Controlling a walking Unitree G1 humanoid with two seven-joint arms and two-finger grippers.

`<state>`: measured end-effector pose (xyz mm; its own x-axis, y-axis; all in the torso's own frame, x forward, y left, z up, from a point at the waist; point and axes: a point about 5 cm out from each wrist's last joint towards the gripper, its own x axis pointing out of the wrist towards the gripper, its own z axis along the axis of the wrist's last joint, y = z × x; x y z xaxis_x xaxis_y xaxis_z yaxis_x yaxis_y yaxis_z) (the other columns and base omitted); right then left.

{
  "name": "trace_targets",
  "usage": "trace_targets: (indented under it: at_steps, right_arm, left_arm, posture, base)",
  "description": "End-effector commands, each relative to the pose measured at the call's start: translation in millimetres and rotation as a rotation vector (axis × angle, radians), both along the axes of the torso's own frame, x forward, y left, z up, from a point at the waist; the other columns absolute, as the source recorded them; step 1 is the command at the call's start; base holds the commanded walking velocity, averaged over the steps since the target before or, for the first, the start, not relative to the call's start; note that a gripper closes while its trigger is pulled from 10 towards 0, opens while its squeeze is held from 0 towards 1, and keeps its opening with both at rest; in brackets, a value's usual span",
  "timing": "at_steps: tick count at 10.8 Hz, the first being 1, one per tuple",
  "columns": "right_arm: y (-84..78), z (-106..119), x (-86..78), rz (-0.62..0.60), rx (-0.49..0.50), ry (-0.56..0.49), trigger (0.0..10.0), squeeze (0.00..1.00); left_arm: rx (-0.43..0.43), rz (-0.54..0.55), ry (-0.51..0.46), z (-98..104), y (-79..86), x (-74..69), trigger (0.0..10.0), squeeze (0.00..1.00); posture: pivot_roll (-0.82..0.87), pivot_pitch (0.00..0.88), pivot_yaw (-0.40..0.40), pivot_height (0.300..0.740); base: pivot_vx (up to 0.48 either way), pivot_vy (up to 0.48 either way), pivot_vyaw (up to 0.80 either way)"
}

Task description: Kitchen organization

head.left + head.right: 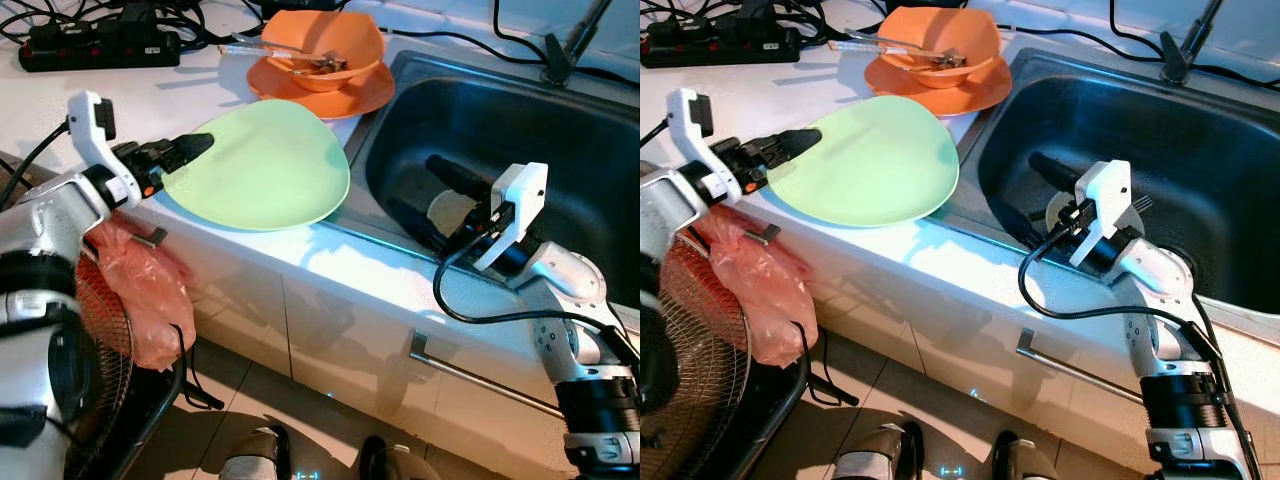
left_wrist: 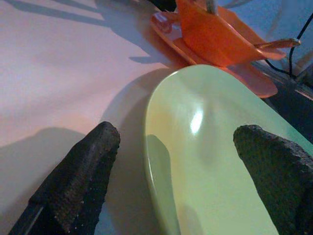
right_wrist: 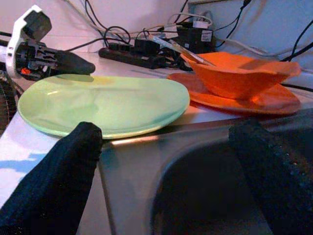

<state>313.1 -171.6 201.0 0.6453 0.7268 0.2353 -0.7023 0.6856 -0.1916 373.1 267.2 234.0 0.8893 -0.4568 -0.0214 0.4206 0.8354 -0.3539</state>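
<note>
Your left tool point(image 1: 195, 148) sits at the green plate's point(image 1: 262, 165) left rim, fingers spread apart, one over the plate and one on the counter point(image 1: 180, 85) side, nothing gripped yet. That plate lies flat on the white counter, its right edge reaching toward the sink point(image 1: 560, 130) rim. Just behind the plate stands an orange bowl point(image 1: 325, 42) on an orange plate point(image 1: 320, 92), with cutlery resting in the bowl. Right of the green plate, your right tool point(image 1: 455, 180) hangs over the sink basin with its fingers open and empty, pointing back toward the plate.

You look to be at the grasping step: the left tool is lined up on the rim but not closed. Next you would need to slide one finger under the edge and pinch, since a flat plate gives little to hold and may skate across the smooth counter.

Behind the plate, a black power strip point(image 1: 100, 45) and cables clutter the counter's back. Below the plate's left edge hang a pink plastic bag point(image 1: 140, 290) and a fan grille point(image 1: 100, 350); white cabinet fronts run beneath the counter.
</note>
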Motion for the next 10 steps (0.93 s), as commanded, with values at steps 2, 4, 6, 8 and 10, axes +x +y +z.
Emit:
trace_targets:
  at_steps: [2,4,6,8,10]
  right_arm:
    - [1.6,-0.9,-5.2,0.005,-0.007,-0.008,10.0,0.0]
    - [2.2,-1.6,-5.5,0.006,-0.005,-0.007,10.0,0.0]
    - [2.2,-1.5,-5.9,0.006,-0.005,-0.005,10.0,0.0]
    - [2.8,-2.8,-6.5,0.009,-0.006,-0.001,10.0,0.0]
    - [2.7,-2.9,-6.5,0.012,-0.008,0.002,10.0,0.0]
  left_arm:
    - [-0.001,0.016,0.053,-6.1,6.2,-15.3,10.0,0.0]
    - [-0.013,0.023,0.076,-9.6,3.6,-29.9,10.0,0.0]
    - [-0.022,0.009,0.113,-18.1,-6.4,-44.7,8.3,0.0]
    - [-0.047,-0.001,0.14,-24.2,-18.8,-51.0,5.9,0.0]
    - [-0.078,0.012,0.15,-24.3,-28.3,-53.1,10.0,0.0]
  posture:
    - [0.14,0.176,0.039,0.74]
    - [0.15,0.182,0.044,0.74]
    - [0.15,0.185,0.045,0.74]
    - [0.15,0.192,0.045,0.74]
    - [0.15,0.2,0.041,0.74]
  base:
    - [0.0,0.0,0.0]
    - [0.0,0.0,0.0]
    - [0.0,0.0,0.0]
    - [0.0,0.0,0.0]
    - [0.0,0.0,0.0]
